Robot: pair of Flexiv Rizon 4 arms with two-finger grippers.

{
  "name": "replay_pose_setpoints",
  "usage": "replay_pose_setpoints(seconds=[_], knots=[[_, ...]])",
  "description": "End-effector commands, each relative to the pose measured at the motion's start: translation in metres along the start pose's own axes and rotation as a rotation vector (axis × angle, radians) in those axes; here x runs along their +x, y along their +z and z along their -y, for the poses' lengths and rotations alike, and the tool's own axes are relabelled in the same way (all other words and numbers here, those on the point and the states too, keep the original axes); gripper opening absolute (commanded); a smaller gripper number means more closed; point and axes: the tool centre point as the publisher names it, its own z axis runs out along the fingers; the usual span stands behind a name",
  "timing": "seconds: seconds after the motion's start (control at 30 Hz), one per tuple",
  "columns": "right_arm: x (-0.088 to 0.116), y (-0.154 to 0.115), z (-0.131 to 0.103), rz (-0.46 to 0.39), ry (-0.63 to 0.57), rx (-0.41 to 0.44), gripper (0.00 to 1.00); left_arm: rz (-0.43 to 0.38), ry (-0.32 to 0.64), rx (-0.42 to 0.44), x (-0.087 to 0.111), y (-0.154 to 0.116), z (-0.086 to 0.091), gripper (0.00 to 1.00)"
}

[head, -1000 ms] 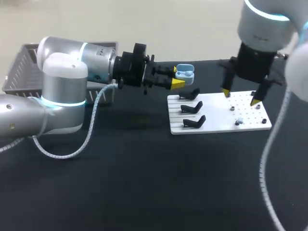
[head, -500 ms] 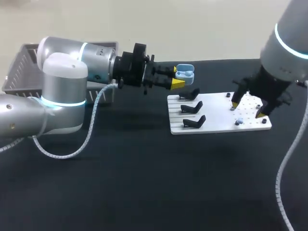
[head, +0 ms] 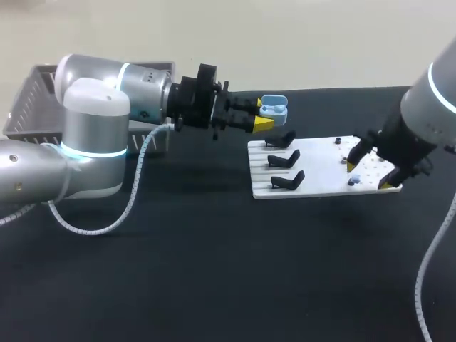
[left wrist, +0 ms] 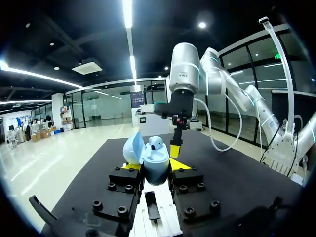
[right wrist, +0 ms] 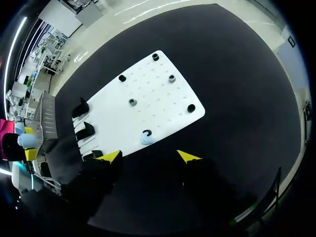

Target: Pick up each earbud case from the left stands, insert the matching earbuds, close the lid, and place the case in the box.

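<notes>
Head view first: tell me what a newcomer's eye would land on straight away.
The light blue earbud case, lid open, stands out, clamped in the left gripper in the air beyond the white board. Next comes the right gripper, open above the board's right end, with a small light blue earbud lying on the board just ahead of its fingers.

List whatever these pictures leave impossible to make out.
1. The box, head view: the left arm covers much of it; its contents are hidden.
2. The earbud case, left wrist view: seen from the side, so how many earbuds sit inside is unclear; too small in head view.
</notes>
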Motion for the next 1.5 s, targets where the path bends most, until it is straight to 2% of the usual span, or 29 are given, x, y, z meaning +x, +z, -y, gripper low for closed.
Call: replay_pose_setpoints(seconds=[0.03,0.13,0.27,0.53,1.0,1.5], knots=[[-0.003,0.014,0.001,-0.013,-0.004,0.004,0.61,0.0,0.001,-0.001,0.0,0.0,0.0,0.0],[-0.004,0.018,0.001,-0.02,-0.007,0.0,0.5,0.0,0.001,-0.001,0.0,0.0,0.0,0.0],[-0.005,0.021,-0.001,-0.017,-0.008,-0.01,0.46,0.0,0.001,-0.001,0.0,0.0,0.0,0.0],[-0.009,0.024,-0.005,-0.011,-0.022,-0.012,0.45,0.0,0.001,-0.001,0.0,0.0,0.0,0.0],[-0.013,0.032,-0.006,-0.021,-0.003,0.003,0.34,0.0,0.001,-0.001,0.0,0.0,0.0,0.0],[-0.015,0.037,-0.003,-0.036,0.027,0.019,0.29,0.0,0.001,-0.001,0.0,0.0,0.0,0.0]])
